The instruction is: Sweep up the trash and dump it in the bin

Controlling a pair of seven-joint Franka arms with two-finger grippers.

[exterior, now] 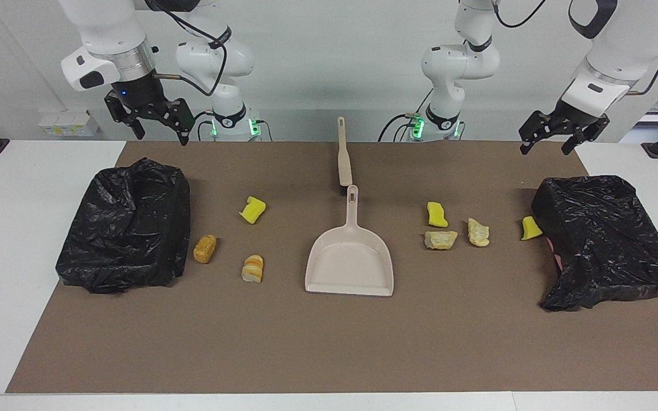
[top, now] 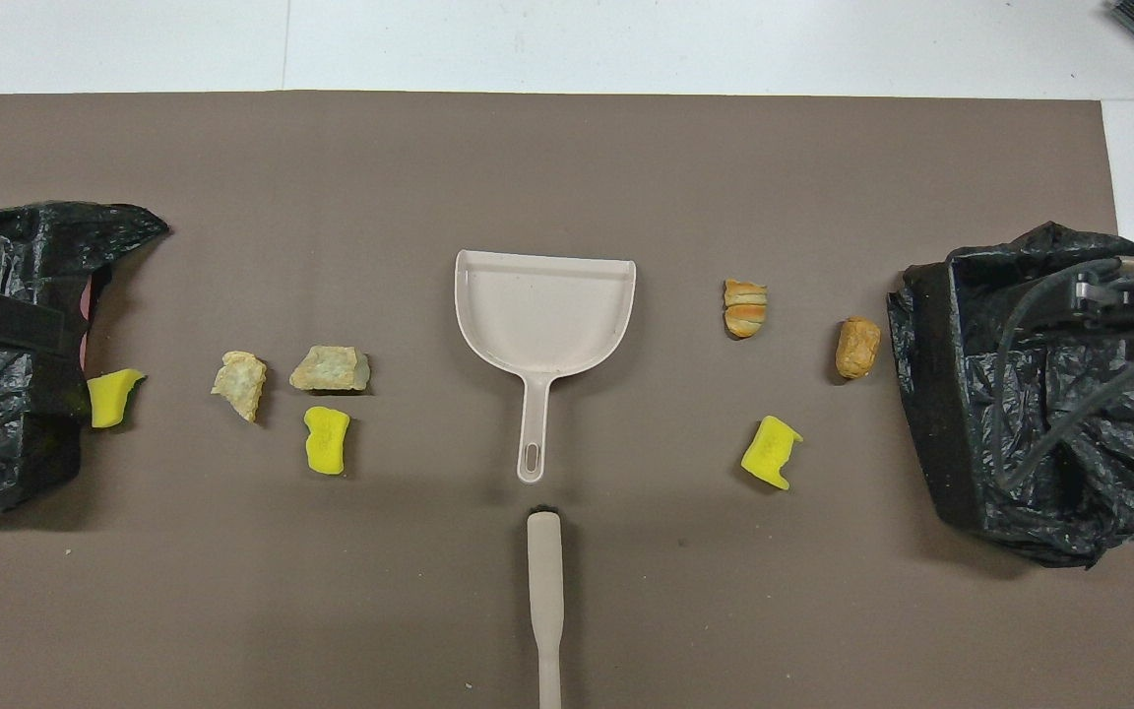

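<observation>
Waiting to begin: right gripper (exterior: 160, 134) and left gripper (exterior: 546, 147) raised near the two bins, fingers apart, empty.
From the right arm's end: bin (exterior: 123, 228), three bits of trash (exterior: 252, 268), dustpan (exterior: 349, 262) with brush (exterior: 343, 154) just nearer the robots, four bits more, last against second bin (exterior: 609, 240). Advised: grip brush handle squarely, sweep toward pan mouth; ample bare mat farther out, tight beside bins.
</observation>
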